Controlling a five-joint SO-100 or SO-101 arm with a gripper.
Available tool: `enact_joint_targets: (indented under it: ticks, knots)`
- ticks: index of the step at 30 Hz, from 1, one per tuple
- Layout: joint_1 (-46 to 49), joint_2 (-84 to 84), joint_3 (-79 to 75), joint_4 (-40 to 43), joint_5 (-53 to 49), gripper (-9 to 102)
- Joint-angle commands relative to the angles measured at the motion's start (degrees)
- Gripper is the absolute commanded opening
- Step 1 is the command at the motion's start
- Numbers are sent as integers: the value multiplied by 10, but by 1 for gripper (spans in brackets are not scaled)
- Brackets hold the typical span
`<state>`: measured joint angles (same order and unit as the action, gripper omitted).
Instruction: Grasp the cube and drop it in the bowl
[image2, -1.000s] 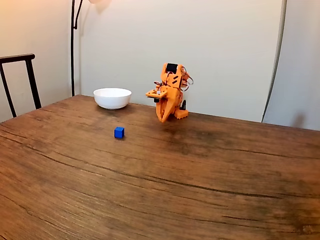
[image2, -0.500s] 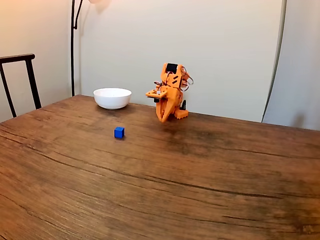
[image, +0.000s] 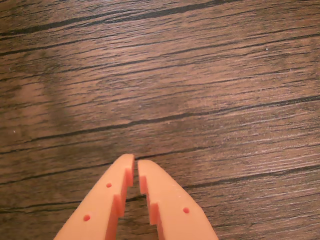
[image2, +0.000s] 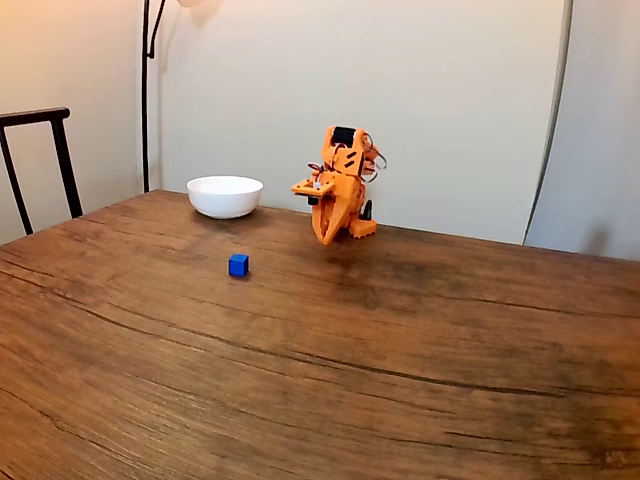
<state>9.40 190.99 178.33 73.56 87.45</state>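
A tiny blue cube (image2: 238, 265) rests on the wooden table in the fixed view, left of centre. Behind it, toward the far left edge, stands the white bowl (image2: 225, 196). The orange arm is folded at the back of the table, its gripper (image2: 326, 240) pointing down at the wood, to the right of and behind the cube. In the wrist view the two orange fingers meet at the gripper (image: 135, 161), shut with nothing between them, above bare wood grain.
A dark chair back (image2: 40, 160) stands beyond the table's left side and a thin lamp pole (image2: 146, 95) rises behind the bowl. The wooden tabletop (image2: 400, 380) stretches wide in front of the arm.
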Motion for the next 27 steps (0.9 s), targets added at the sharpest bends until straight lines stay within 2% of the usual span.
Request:
enact_joint_targets:
  ticks: [1, 20, 27]
  knots:
    - [1, -5, -1, 35, 0, -1]
    - [19, -5, -2, 31, -4, -1]
    - [26, -5, -46, -13, 33, -1]
